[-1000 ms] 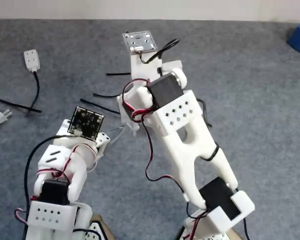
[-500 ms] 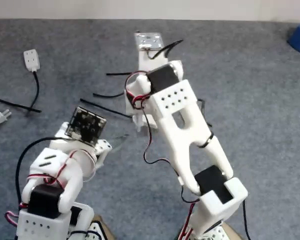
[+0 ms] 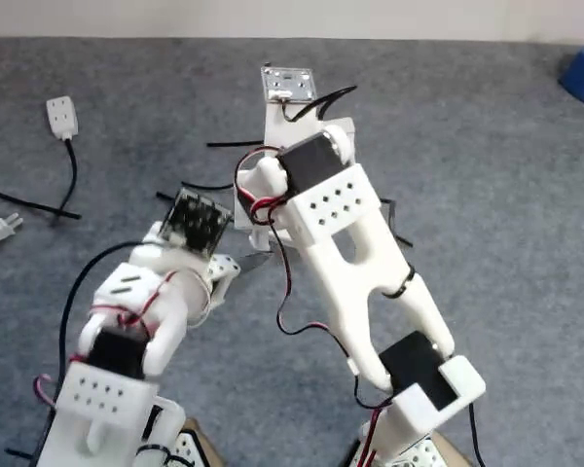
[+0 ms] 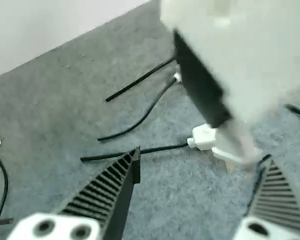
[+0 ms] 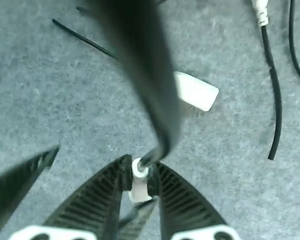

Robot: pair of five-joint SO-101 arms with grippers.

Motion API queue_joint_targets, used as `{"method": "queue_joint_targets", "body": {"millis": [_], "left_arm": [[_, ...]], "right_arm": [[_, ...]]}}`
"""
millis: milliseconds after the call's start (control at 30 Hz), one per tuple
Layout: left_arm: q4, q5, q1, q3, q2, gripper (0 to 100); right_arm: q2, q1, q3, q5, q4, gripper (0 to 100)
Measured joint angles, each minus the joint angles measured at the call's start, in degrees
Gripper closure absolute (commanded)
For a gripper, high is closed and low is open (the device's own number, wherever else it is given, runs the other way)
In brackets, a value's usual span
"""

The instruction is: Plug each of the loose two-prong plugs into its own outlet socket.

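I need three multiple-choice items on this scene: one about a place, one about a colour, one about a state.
1. In the high view, the white socket block lies: A) far left B) far right C) under an arm.
2. The table cover is: A) green B) grey C) red.
3. The right gripper is: A) open B) shut on a white plug C) shut on nothing.
Answers: 1 A, near the left edge; 2 B, grey throughout; 3 B, its fingers press the plug's sides.
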Motion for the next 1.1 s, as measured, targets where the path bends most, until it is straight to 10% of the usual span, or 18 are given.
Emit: {"method": "queue_joint_targets", "body": {"millis": [567, 1100], "left_arm": [[-8.9, 0.0, -3.9, 0.1, 12.0, 64], [7.8, -6.0, -13.5, 8.0, -11.5, 64]], "right_arm": [[-1.1, 0.0, -0.1, 6.9, 0.9, 99.2], [9.5, 8.7, 0.0, 10.9, -5.1, 99.2]]}}
